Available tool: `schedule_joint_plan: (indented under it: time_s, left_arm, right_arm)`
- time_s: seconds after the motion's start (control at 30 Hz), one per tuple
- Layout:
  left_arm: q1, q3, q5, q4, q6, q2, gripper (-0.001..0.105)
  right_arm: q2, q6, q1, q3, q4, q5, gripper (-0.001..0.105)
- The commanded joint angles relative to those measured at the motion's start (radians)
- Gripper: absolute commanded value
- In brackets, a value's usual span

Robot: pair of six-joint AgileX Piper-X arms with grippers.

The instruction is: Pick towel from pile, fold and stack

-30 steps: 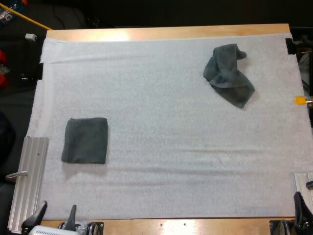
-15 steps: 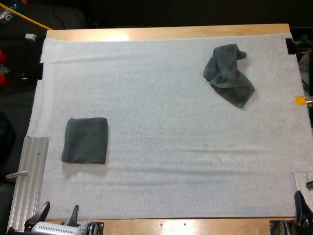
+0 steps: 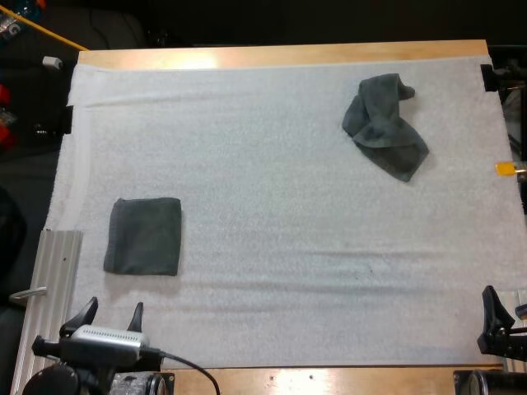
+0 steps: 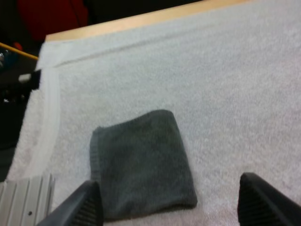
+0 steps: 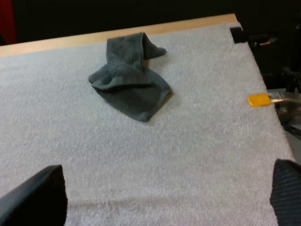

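The left gripper [image 3: 113, 311] is over the near edge of the white mat [image 3: 272, 214]. Its two black fingers are spread wide and hold nothing. The folded dark grey-green towel [image 3: 144, 236] lies flat on the mat just ahead of this gripper. In the left wrist view its near edge [image 4: 141, 162] falls between the fingers, closer to the left one. The high view shows the gripper clear of it.

The right gripper [image 5: 164, 188] is at the mat's near right corner, fingers equally wide apart and empty. The crumpled towel [image 5: 129, 82] lies well ahead of it and somewhat to its left, bunched in a loose heap near the mat's far edge beside the wooden table [image 3: 280, 56].
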Motion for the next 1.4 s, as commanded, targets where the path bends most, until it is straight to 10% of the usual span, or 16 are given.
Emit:
schedule_joint_plan:
  time_s: [0.0, 0.27, 1.37]
  left_arm:
    - [-0.001, 0.013, -0.001, -0.031, -0.013, -0.138, 0.059]
    - [-0.001, 0.125, 0.0, -0.117, -0.013, -0.135, 0.059]
    - [-0.005, 0.126, 0.001, -0.123, -0.013, -0.138, 0.059]
  right_arm:
    - [-0.039, 0.001, 0.002, 0.012, -0.024, -0.003, 0.085]
    - [-0.039, 0.001, 0.002, 0.105, -0.102, -0.001, 0.085]
    - [-0.039, 0.001, 0.002, 0.149, -0.12, -0.001, 0.085]
